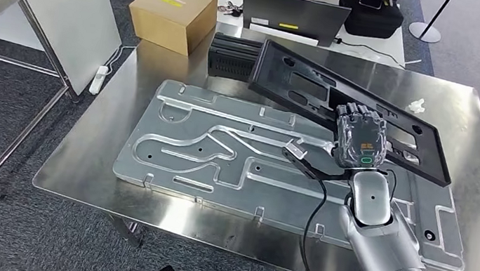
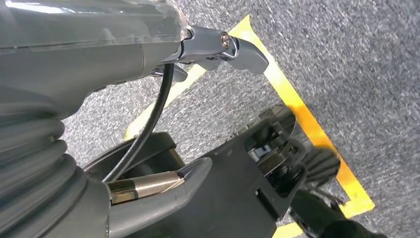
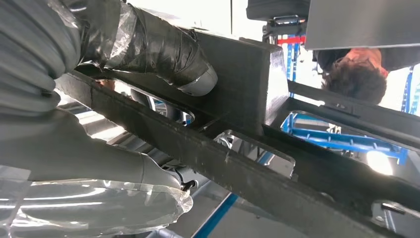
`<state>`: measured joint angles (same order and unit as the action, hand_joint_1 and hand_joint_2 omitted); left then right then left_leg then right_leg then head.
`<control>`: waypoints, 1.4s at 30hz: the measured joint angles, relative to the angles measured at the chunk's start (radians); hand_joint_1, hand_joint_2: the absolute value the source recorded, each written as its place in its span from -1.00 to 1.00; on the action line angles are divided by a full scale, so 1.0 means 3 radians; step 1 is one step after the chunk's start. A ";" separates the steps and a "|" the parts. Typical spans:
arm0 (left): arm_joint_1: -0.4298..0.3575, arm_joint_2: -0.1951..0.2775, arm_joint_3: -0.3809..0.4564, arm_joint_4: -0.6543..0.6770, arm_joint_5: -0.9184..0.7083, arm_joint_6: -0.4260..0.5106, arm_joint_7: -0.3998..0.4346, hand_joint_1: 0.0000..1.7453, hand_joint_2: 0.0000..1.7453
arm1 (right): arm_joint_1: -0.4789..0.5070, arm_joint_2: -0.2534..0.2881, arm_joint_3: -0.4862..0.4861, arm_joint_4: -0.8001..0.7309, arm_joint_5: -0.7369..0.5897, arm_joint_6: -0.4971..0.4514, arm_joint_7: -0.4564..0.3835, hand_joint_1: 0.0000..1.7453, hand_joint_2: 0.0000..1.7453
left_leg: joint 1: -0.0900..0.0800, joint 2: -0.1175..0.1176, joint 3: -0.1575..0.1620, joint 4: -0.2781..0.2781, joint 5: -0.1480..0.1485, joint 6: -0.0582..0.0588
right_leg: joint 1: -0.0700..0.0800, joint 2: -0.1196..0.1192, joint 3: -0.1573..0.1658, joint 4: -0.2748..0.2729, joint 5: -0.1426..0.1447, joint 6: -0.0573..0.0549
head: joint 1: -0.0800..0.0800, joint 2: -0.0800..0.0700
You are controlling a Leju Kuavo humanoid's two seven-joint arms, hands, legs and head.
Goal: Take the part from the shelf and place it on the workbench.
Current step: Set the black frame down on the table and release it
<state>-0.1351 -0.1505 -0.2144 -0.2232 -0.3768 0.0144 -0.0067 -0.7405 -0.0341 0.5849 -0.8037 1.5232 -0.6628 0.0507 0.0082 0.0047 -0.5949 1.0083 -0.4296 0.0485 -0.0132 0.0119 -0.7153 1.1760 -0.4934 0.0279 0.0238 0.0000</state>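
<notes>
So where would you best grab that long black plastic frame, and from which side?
On a long edge rail near the middle, from the robot's side, as the right hand does now. The black frame is flat with open slots, so fingers can wrap a rail.

No readable text; yellow label (image 1: 173, 1) on cardboard box (image 1: 173, 15) illegible.
</notes>
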 joint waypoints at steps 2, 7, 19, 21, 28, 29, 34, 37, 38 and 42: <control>0.0003 0.0000 0.0003 0.0000 0.0001 0.0000 0.0006 -1.00 1.00 | 0.0019 0.0000 0.0001 0.0005 0.0000 0.0001 -0.0003 1.00 1.00 | 0.0001 0.0008 -0.0002 0.0006 -0.0001 -0.0001 | -0.0017 -0.0010 -0.0172 0.0380 -0.0136 0.0022 | 0.0000 0.0000; 0.0004 0.0000 0.0008 0.0000 0.0001 0.0000 0.0008 -1.00 1.00 | 0.0021 0.0000 0.0002 0.0014 0.0000 0.0001 -0.0009 1.00 1.00 | 0.0007 0.0008 -0.0007 0.0054 -0.0037 -0.0055 | -0.0032 -0.0043 0.0186 -0.0300 0.0205 0.0018 | -0.0001 0.0000; 0.0037 0.0014 0.0041 0.0002 -0.0072 0.0097 -0.0022 -1.00 0.00 | 0.0062 -0.0003 0.0002 0.0015 -0.0001 0.0002 -0.0005 -1.00 -1.00 | 0.0009 0.0001 -0.0429 0.0963 -0.0423 -0.0169 | 0.0016 -0.0017 0.0260 -0.0462 0.0233 -0.0160 | -0.0010 0.0000; 0.0042 0.0024 0.0056 0.0003 -0.0070 0.0099 -0.0032 -1.00 -1.00 | 0.0069 -0.0003 0.0002 0.0012 -0.0001 0.0002 -0.0007 -1.00 -1.00 | -0.0002 -0.0004 -0.0228 0.0542 -0.0200 -0.0124 | 0.0028 -0.0010 0.0266 -0.0458 0.0231 -0.0161 | -0.0009 0.0000; 0.0052 0.0049 0.0090 0.0004 -0.0058 0.0059 -0.0059 -1.00 -1.00 | 0.0080 -0.0017 0.0002 -0.0008 -0.0013 0.0006 -0.0021 -1.00 -1.00 | -0.0012 0.0005 0.0024 0.0008 -0.0024 -0.0041 | 0.0043 -0.0008 0.0234 -0.0412 0.0199 -0.0062 | -0.0003 0.0000; 0.0051 0.0050 0.0091 0.0004 -0.0058 0.0058 -0.0061 -1.00 -1.00 | 0.0079 -0.0022 0.0001 -0.0011 -0.0013 0.0006 -0.0022 -1.00 -1.00 | -0.0001 0.0010 0.0032 -0.0014 -0.0009 -0.0027 | 0.0041 -0.0010 0.0187 -0.0304 0.0125 -0.0045 | -0.0001 0.0000; 0.0063 0.0052 0.0104 0.0006 -0.0058 0.0053 -0.0062 -1.00 -1.00 | 0.0122 -0.0036 0.0001 -0.0012 -0.0013 0.0008 -0.0027 -1.00 -1.00 | 0.0005 0.0014 0.0023 -0.0006 -0.0006 -0.0019 | -0.0017 -0.0022 -0.0121 0.0393 -0.0141 0.0021 | 0.0002 0.0000; 0.0066 0.0052 0.0115 0.0007 -0.0058 0.0052 -0.0062 -1.00 -1.00 | 0.0116 -0.0039 0.0001 -0.0013 -0.0013 0.0008 -0.0027 -1.00 -1.00 | 0.0009 0.0013 0.0017 0.0035 -0.0034 -0.0059 | -0.0031 -0.0038 0.0185 -0.0206 0.0140 0.0028 | 0.0003 0.0000; 0.0064 0.0052 0.0117 0.0007 -0.0058 0.0052 -0.0062 -1.00 -1.00 | 0.0112 -0.0039 0.0001 -0.0015 -0.0013 0.0008 -0.0028 -1.00 -1.00 | 0.0005 0.0013 0.0011 0.0048 -0.0044 -0.0076 | -0.0027 -0.0040 0.0262 -0.0359 0.0181 0.0015 | 0.0001 0.0000; 0.0063 0.0053 0.0127 0.0008 -0.0057 0.0051 -0.0066 -1.00 -1.00 | 0.0114 -0.0041 0.0001 -0.0022 -0.0016 0.0008 -0.0032 -1.00 -1.00 | 0.0002 0.0013 0.0002 0.0062 -0.0059 -0.0144 | -0.0011 -0.0033 0.0296 -0.0449 0.0187 -0.0070 | -0.0002 0.0000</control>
<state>-0.1161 -0.1347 -0.1764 -0.2209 -0.3939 0.0299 -0.0266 -0.7062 -0.0464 0.5852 -0.8102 1.5185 -0.6603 0.0410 0.0089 0.0086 -0.5945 1.0270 -0.4473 0.0053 -0.0166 0.0019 -0.6265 1.0414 -0.4373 0.0069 0.0232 0.0000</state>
